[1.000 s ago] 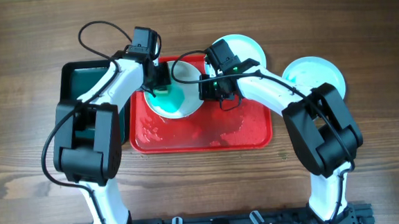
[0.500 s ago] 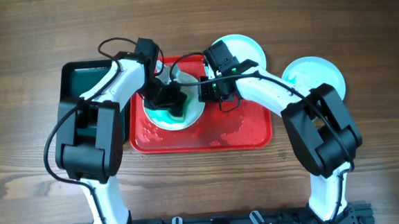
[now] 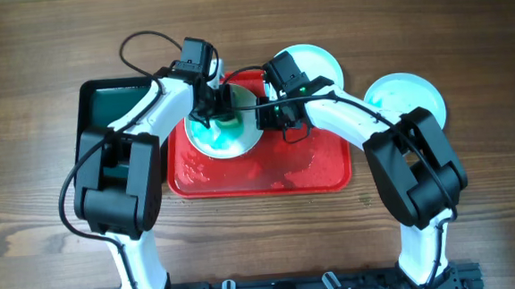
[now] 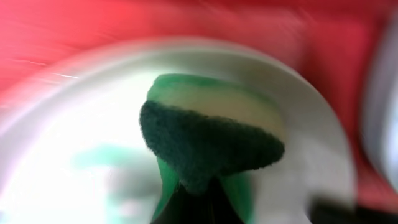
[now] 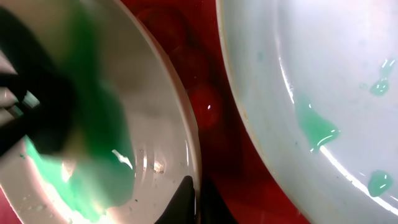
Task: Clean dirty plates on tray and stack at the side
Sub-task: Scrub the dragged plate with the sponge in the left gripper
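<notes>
A white plate [image 3: 239, 138] smeared teal lies on the red tray [image 3: 259, 176]. My left gripper [image 3: 212, 111] is shut on a green-and-yellow sponge [image 4: 211, 137] and presses it on the plate's far part [image 4: 74, 155]. My right gripper [image 3: 269, 117] is shut on that plate's right rim [image 5: 168, 124], one finger on each side [image 5: 198, 199]. A second plate [image 3: 320, 64] with teal drops lies at the tray's far right corner and fills the right of the right wrist view [image 5: 323, 74]. A third plate [image 3: 407, 95] lies on the table to the right.
A dark green rectangular bin [image 3: 103, 109] stands against the tray's left side. The tray's near half is wet, with droplets on the bare red surface [image 3: 286, 170]. Wooden table surrounds everything.
My left gripper swept the sponge from the plate's left side down across its middle, then back up to its far part. The right gripper has kept its hold on the rim.
</notes>
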Robot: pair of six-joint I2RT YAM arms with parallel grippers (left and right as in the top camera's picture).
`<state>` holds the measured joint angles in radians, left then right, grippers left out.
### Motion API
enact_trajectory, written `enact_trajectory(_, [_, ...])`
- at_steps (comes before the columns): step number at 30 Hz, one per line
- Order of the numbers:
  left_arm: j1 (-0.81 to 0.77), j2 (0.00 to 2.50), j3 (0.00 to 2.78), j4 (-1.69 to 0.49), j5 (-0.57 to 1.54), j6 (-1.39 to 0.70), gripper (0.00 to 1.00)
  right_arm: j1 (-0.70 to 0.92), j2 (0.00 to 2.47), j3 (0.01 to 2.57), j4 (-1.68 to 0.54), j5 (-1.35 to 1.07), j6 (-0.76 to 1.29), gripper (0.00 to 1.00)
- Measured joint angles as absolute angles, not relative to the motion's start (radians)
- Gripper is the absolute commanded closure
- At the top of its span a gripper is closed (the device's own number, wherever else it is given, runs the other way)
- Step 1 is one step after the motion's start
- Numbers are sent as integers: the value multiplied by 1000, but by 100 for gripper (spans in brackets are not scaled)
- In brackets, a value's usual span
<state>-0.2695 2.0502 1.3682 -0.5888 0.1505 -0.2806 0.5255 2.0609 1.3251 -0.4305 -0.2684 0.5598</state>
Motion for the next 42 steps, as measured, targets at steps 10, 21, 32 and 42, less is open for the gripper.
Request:
enact_trajectory(10, [-273, 2043, 1390, -791, -193, -467, 96, 548, 2061, 1325, -425, -295, 559, 96])
enact_trajectory(21, [-229, 2046, 1381, -974, 319, 35, 96, 536, 2061, 1325, -440, -295, 551, 96])
enact_trajectory(32, [-243, 2055, 1361, -737, 379, -58, 96, 520, 2061, 1325, -429, -271, 556, 96])
enact_trajectory(42, [-267, 2051, 1391, -641, -107, -405, 96, 522, 2061, 1325, -423, -273, 563, 95])
